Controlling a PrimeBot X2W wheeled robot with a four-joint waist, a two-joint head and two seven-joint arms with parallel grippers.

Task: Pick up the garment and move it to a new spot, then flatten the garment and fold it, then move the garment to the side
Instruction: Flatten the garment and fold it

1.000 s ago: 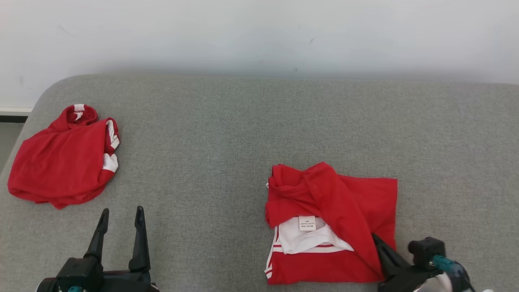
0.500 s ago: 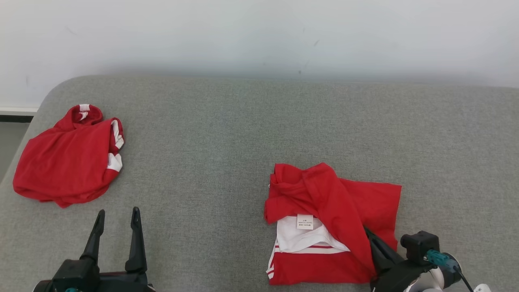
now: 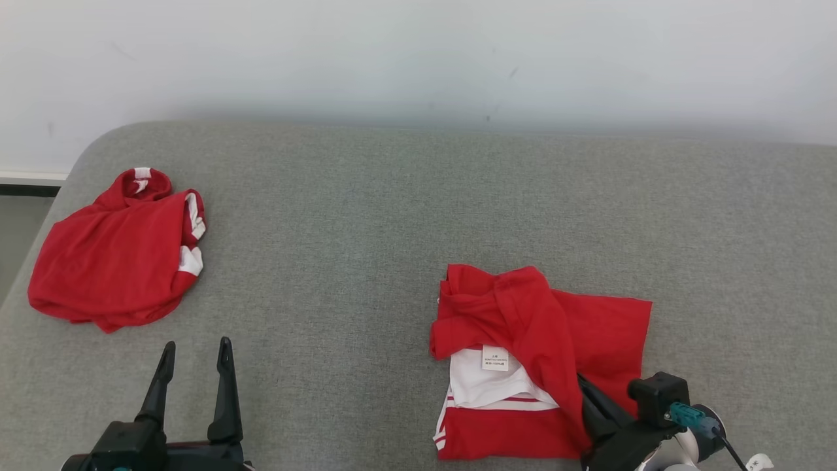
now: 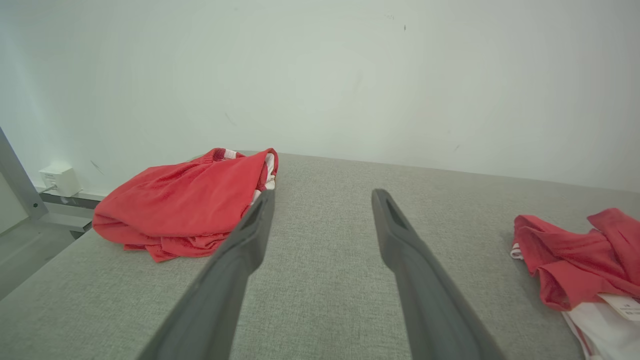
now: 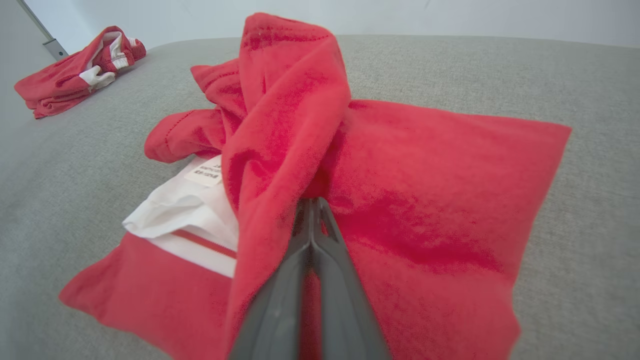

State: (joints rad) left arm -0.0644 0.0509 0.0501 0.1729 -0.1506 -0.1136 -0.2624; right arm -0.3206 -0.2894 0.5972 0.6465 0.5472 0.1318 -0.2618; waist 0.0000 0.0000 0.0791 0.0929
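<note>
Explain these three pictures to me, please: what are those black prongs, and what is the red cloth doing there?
They belong to a robot with two arms; each ends in a two-pronged tool for grasping. One picture comes from a camera on its head, looking down; the other two come from wrist cameras looking along the prongs. The left tool is open and holds nothing. The right tool is shut, pinching a fold of the red garment, which lies roughly folded on the grey padded surface, a white label showing. A second red bundle lies crumpled at the far left.
</note>
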